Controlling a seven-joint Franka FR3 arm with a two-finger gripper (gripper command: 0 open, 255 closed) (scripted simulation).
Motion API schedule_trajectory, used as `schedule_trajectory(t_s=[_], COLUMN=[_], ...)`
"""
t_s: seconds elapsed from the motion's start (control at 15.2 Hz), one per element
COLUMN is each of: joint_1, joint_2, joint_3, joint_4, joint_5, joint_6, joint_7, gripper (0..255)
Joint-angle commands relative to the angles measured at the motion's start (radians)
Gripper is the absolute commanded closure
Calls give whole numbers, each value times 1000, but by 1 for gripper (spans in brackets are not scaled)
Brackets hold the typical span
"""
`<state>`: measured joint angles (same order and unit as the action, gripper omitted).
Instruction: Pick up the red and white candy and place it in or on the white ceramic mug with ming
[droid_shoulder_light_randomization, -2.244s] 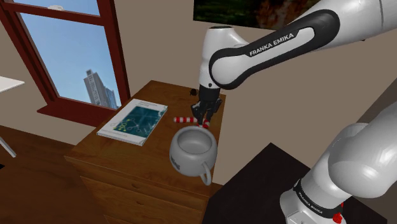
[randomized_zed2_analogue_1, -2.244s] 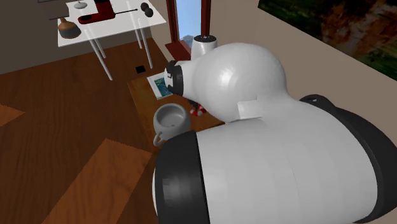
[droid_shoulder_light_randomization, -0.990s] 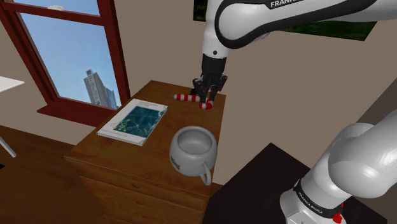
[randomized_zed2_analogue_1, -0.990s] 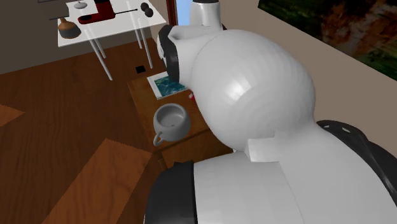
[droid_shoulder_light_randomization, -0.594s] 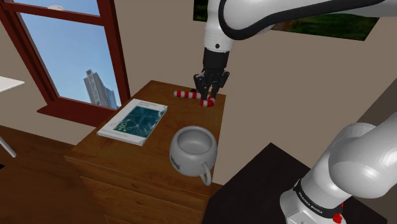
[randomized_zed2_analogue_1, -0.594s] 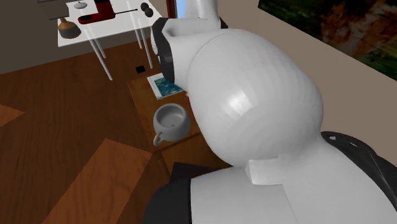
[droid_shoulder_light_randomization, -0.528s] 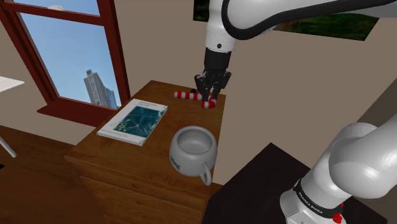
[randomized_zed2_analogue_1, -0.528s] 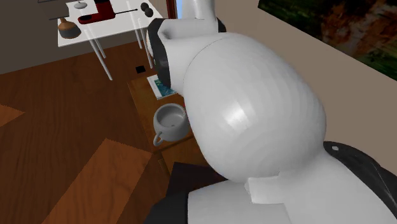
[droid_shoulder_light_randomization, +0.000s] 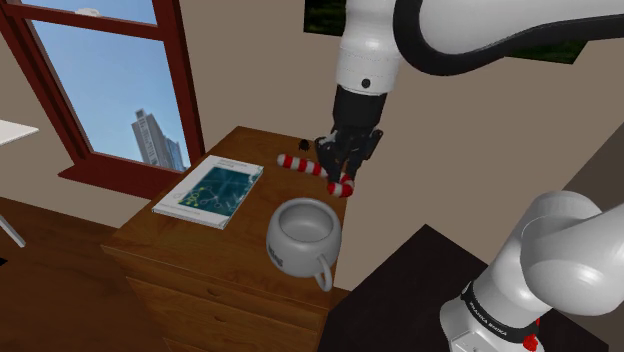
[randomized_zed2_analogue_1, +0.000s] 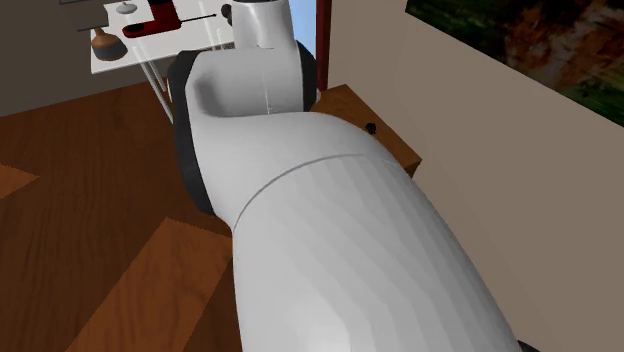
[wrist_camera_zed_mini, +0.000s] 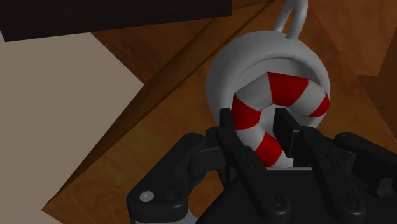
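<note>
In the shoulder view my gripper (droid_shoulder_light_randomization: 344, 170) is shut on a red and white striped candy cane (droid_shoulder_light_randomization: 300, 164) and holds it in the air above the wooden dresser (droid_shoulder_light_randomization: 190, 248). The cane's straight end points toward that view's left, and its hooked end hangs below the fingers. A pale grey mug (droid_shoulder_light_randomization: 303, 233) stands on the dresser just in front of and below the gripper, its handle toward the stand. In the wrist view the cane (wrist_camera_zed_mini: 280, 90) is clasped between the black fingers (wrist_camera_zed_mini: 232, 130), with the mug (wrist_camera_zed_mini: 222, 73) lying straight beyond it.
A book with a blue-green cover (droid_shoulder_light_randomization: 212, 190) lies on the dresser at the shoulder view's left of the mug. A small black object (droid_shoulder_light_randomization: 304, 146) sits at the dresser's back edge by the wall. A red-framed window (droid_shoulder_light_randomization: 95, 70) is behind. My white arm (randomized_zed2_analogue_1: 330, 230) blocks the second exterior view.
The gripper, still holding the cane, has moved from the dresser's back edge toward the shoulder view's right and nearer the mug. The arm has swung across the second exterior view, hiding the mug.
</note>
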<state>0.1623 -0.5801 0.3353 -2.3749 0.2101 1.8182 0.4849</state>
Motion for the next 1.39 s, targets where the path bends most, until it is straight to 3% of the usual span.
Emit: schedule_trajectory(t_s=[0.0, 0.99, 1.32], joint_1=[14, 22, 22], joint_2=[-20, 25, 25], joint_3=[17, 56, 56], joint_4=[-26, -194, -194], joint_5=[15, 42, 42], joint_6=[8, 221, 221], joint_7=[20, 13, 13], gripper=[255, 255, 255])
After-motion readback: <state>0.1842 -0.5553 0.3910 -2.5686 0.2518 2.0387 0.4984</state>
